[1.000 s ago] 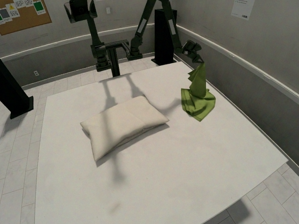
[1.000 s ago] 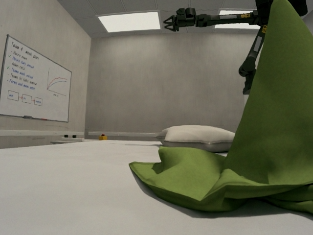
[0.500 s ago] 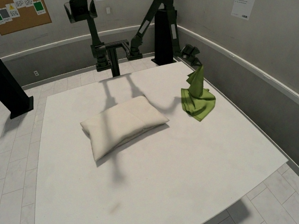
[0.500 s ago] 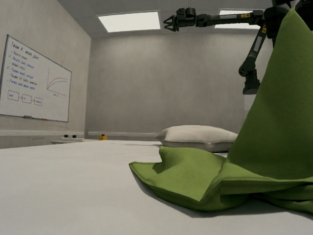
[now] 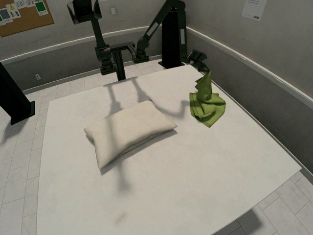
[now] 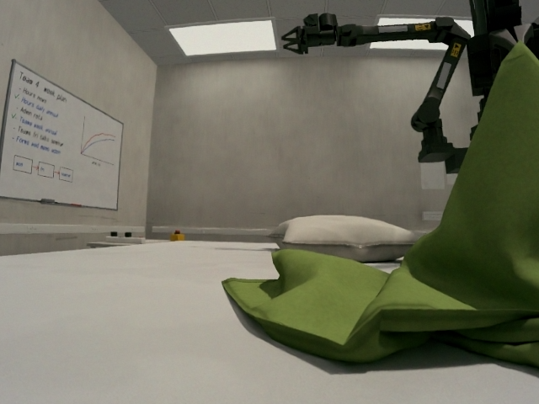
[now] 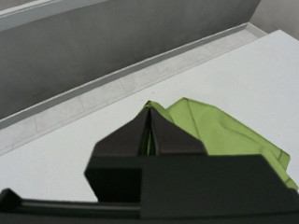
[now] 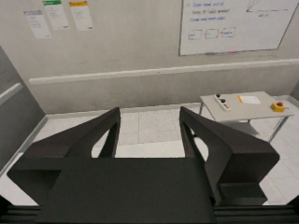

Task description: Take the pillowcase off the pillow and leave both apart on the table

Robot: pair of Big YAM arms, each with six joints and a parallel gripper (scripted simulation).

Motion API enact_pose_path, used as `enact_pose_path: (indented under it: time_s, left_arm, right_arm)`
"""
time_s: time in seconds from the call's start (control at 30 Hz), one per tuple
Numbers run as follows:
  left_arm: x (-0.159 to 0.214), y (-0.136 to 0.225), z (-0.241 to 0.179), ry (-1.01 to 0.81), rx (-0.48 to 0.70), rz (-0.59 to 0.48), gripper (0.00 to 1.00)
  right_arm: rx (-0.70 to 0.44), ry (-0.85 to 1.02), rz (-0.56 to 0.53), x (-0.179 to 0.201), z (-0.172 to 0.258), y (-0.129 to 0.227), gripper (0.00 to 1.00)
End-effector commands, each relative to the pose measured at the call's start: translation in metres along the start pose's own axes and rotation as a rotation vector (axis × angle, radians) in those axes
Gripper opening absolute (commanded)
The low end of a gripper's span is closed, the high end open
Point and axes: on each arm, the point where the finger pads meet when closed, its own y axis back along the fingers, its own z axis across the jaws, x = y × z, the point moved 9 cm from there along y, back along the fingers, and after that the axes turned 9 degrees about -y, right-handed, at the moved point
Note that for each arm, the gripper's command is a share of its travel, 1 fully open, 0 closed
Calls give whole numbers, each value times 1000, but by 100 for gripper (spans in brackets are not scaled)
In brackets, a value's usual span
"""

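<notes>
From the top, my pillow (image 5: 131,126) lies bare on the desk (image 5: 176,182), well apart from the green pillowcase (image 5: 207,106), whose peak my left fingers (image 5: 207,70) pinch. In the exterior view, my right fingers (image 6: 292,39) hang parted, high up. In the left wrist view, my left fingers clench the cloth. In the right wrist view, my right fingers gape, holding nothing.

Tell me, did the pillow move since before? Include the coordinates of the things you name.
No, the pillow (image 5: 131,126) (image 6: 344,230) hasn't moved; it's the same way from the table's (image 5: 63,176) (image 6: 109,304) left edge.
</notes>
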Motion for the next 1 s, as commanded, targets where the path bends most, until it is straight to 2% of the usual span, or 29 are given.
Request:
enact_pose_path:
  time_s: [0.0, 0.17, 0.97]
  left_arm:
    - [17, 3, 6, 17, -16, 19, 2]
    - [7, -13, 9, 20, -23, -26, 2]
    - [71, -21, 21, 38, -66, -26, 2]
  right_arm:
    - [0, 14, -52, -26, 1, 8, 60]
    - [0, 14, -52, -26, 1, 8, 60]
    - [0, 14, -52, -26, 1, 8, 60]
